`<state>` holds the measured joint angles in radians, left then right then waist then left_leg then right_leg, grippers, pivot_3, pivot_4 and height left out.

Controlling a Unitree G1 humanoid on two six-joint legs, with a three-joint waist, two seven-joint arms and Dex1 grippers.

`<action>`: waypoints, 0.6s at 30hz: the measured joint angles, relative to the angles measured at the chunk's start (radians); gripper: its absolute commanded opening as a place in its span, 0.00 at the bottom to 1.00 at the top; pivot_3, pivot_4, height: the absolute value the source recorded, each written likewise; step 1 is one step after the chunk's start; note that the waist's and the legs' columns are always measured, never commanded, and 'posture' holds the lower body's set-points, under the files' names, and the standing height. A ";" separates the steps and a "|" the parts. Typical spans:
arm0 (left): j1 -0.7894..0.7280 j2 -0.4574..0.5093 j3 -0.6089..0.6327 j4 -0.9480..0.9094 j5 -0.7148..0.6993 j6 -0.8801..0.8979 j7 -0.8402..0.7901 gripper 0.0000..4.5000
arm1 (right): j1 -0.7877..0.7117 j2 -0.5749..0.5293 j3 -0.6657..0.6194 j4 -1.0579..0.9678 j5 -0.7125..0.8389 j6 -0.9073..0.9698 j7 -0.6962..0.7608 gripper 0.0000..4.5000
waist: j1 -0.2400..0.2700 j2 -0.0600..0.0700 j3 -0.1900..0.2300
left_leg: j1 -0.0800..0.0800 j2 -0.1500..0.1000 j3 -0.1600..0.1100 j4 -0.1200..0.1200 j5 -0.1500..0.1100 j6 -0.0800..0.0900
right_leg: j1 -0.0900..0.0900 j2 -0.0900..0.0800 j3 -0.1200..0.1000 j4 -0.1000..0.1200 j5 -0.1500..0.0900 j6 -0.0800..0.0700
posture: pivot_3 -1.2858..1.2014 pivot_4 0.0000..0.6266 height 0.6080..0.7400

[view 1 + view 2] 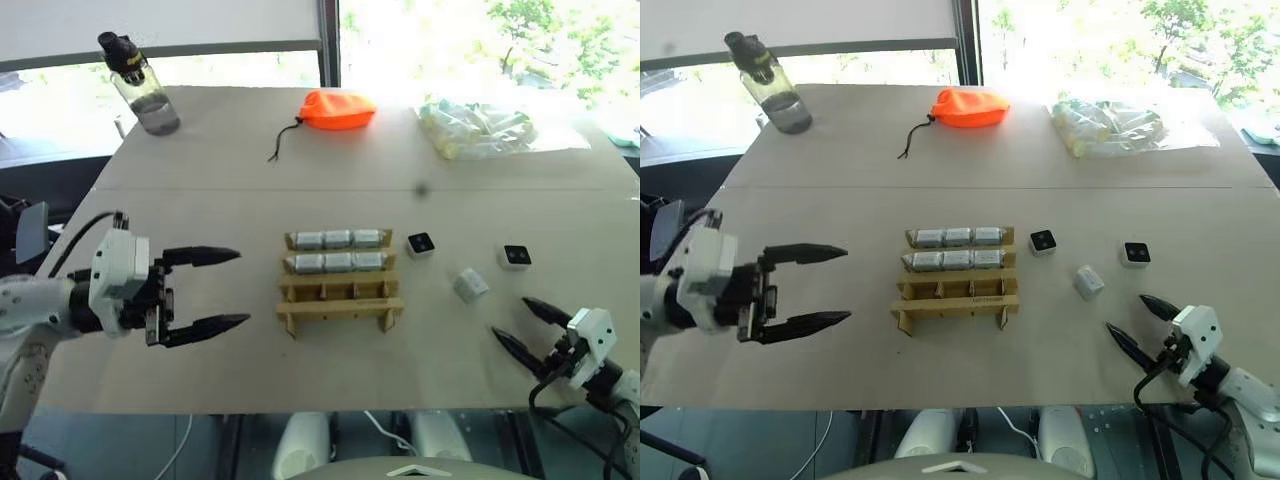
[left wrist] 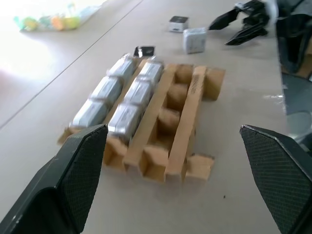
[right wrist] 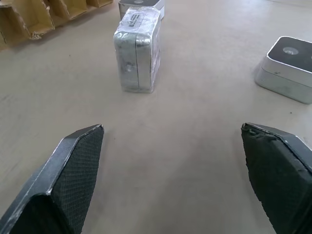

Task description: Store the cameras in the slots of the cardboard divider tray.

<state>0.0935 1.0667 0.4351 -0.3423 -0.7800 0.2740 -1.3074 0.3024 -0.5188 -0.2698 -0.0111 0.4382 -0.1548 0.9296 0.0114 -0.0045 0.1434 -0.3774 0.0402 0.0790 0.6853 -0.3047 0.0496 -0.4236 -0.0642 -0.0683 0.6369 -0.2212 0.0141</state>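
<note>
A: Starting at the left, what is that arm doing?

B: The left gripper (image 1: 200, 292) hangs beside the cardboard divider tray (image 1: 340, 310), fingers spread wide, holding nothing. The tray sits mid-worktop (image 1: 230, 390); its two far rows hold six cameras (image 1: 338, 239), and the two near rows are empty.

A: So the job is half done?

B: I'd judge so. Three cameras lie loose to the right of the tray: one just beside it with its black face up (image 1: 421, 244), a tipped one (image 1: 470, 285) nearer the edge, and another black-face-up one (image 1: 516, 257) further right.

A: And the right arm?

B: The right gripper (image 1: 528, 327) is low over the worktop, wide open and empty, pointing at the tipped camera, near but not touching. The next move looks like reaching forward, closing on it, then carrying it left to an empty slot.
</note>
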 measured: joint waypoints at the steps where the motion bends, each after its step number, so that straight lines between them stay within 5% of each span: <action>1: -0.017 0.012 0.001 -0.009 -0.010 0.017 -0.005 1.00 | -0.001 0.007 0.001 -0.011 0.000 0.001 -0.007 0.99 | 0.000 0.000 0.000 | 0.000 0.000 0.000 0.000 0.000 0.000 | 0.000 0.000 0.000 0.000 0.000 0.001 | 0.52 0.24 1.00; 18: -0.129 0.026 -0.014 -0.043 -0.024 0.117 -0.032 1.00 | -0.027 0.068 0.070 -0.214 -0.008 0.149 -0.176 0.99 | 0.002 0.000 0.001 | 0.001 0.000 0.001 0.000 0.001 -0.002 | 0.000 0.000 0.001 0.001 -0.001 0.002 | 0.52 0.24 1.00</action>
<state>-0.0357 1.0927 0.4212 -0.3849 -0.8035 0.3909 -1.3397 0.2752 -0.4509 -0.1994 -0.2247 0.4304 -0.0054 0.7538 0.0138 -0.0043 0.1444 -0.3765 0.0401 0.0802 0.6853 -0.3039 0.0480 -0.4236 -0.0639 -0.0677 0.6377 -0.2224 0.0162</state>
